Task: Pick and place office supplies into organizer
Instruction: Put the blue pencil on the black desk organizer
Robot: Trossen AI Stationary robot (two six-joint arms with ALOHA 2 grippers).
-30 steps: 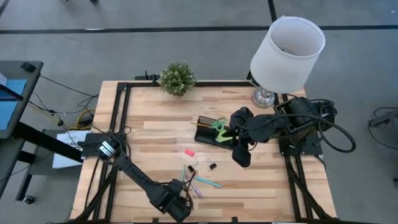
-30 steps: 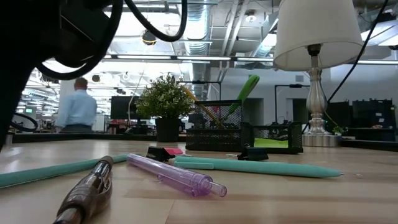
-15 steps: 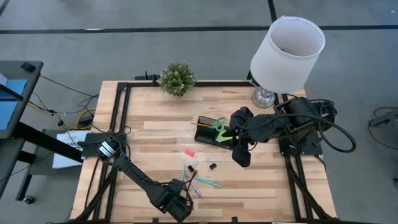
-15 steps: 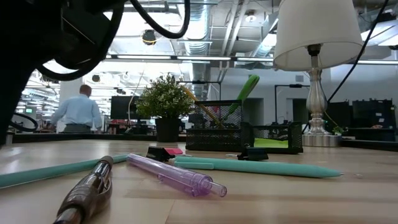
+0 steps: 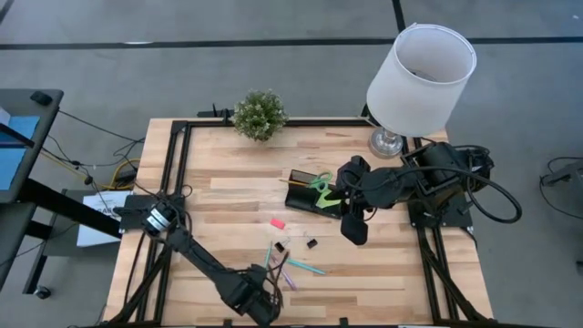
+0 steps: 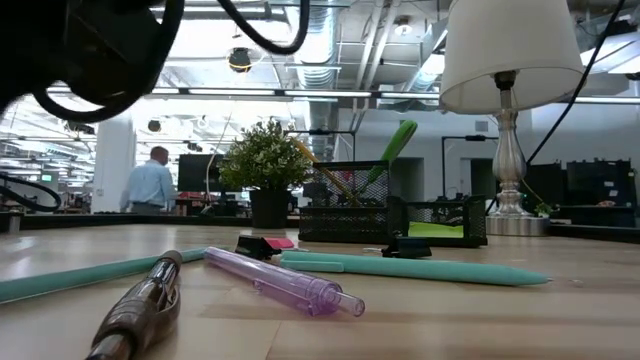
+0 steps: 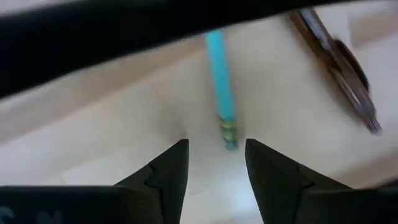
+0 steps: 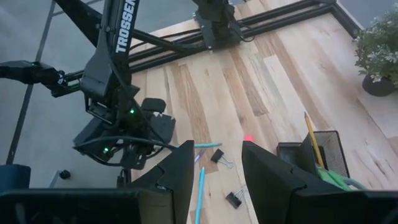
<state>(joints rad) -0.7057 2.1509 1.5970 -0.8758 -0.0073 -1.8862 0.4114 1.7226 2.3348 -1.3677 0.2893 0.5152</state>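
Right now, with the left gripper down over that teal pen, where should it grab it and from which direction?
Grip the teal pen on its slim round barrel, just beyond the banded end, coming straight down from above. It lies flat on the table, its length running away between the open left gripper fingers, so they would probably close across its width.

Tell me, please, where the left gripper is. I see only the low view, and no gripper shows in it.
Observer: In the high view the left gripper is near the front edge, beside the pens.
Operator: Is it open or shut?
Observer: Open. The left wrist view shows its fingers apart, with the end of a teal pen just ahead of the gap, not gripped.
Operator: And the right gripper?
Observer: The right gripper is open too. The high view shows it just right of the organizer.
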